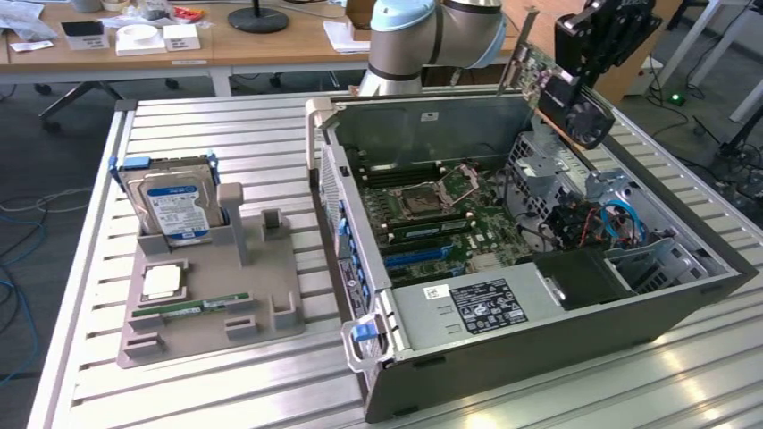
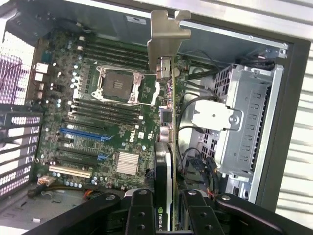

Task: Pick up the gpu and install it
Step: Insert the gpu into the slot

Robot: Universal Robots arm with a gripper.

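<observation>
Biggest worry: the gpu (image 2: 165, 161) is clamped edge-on between the fingers of the gripper (image 2: 168, 208) and held in the air over the open case (image 1: 573, 344), up at the drive-cage end. If it's brought down off-line from a slot, the card edge could get jammed into the motherboard (image 2: 98, 122), or the silver bracket (image 2: 166, 34) snagged on the case wall. Smaller worry: the blue cables (image 1: 623, 223) could be caught.

Counted: one table (image 1: 238, 393), one case, one motherboard, one grey stand (image 1: 256, 277), one gpu, one hard drive (image 1: 177, 207), and one memory stick (image 1: 191, 307) lying on the stand.
</observation>
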